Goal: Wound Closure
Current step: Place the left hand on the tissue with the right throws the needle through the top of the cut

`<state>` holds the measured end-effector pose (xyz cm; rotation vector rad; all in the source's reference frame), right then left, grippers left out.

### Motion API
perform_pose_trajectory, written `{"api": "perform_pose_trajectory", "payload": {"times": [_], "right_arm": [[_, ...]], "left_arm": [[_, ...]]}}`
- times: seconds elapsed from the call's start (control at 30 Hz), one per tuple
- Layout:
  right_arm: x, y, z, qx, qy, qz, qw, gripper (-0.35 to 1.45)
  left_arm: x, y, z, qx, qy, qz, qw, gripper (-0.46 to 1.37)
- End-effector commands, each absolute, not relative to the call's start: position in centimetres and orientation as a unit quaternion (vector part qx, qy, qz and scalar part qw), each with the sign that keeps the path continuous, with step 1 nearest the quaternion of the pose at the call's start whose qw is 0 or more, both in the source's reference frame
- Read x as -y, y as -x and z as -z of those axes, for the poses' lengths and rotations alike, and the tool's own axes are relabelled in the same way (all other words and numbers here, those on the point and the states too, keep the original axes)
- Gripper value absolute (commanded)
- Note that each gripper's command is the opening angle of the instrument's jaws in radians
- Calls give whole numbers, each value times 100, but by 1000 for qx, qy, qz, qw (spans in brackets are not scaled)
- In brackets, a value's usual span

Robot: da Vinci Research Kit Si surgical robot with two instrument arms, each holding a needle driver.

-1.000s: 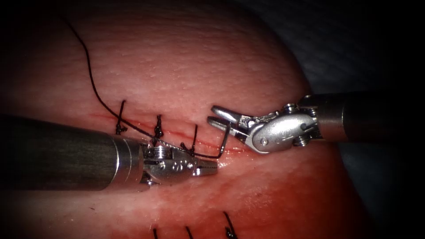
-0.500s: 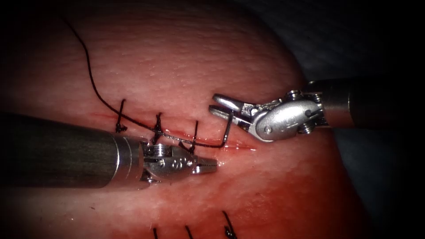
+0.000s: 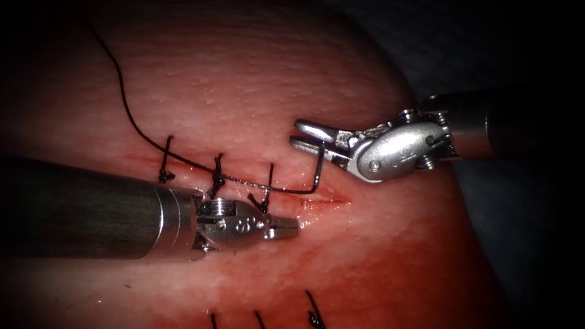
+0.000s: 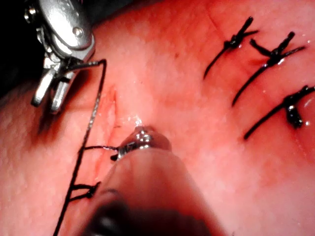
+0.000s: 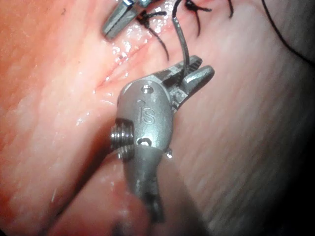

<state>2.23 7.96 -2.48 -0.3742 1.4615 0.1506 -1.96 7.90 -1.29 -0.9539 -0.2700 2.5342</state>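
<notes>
Right pincer (image 3: 304, 135), centre-right of the frame, clamps the needle (image 3: 318, 167) near one end; the needle hangs down toward the cut (image 3: 317, 198) and appears clear of the tissue (image 3: 256, 79). Thread (image 3: 183, 159) runs from the needle leftward over the stitches (image 3: 216, 176), then climbs to the upper left. Left pincer (image 3: 286, 228) sits lower centre, just below the cut, jaws closed on nothing, tip near the red fluid (image 3: 365, 268).
</notes>
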Motion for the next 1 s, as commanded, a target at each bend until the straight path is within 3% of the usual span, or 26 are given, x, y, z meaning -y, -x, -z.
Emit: {"api": "perform_pose_trajectory", "payload": {"times": [0.03,0.67,1.0], "right_arm": [[-797,-223,248,-663,170,-71,726,-35],[-811,-222,251,-670,157,-101,719,-35],[-824,-225,250,-669,111,-165,716,-35]], "left_arm": [[-790,196,129,99,343,-911,208,-35],[-788,196,131,98,343,-911,208,-35],[-787,195,131,100,342,-911,207,-35]]}}
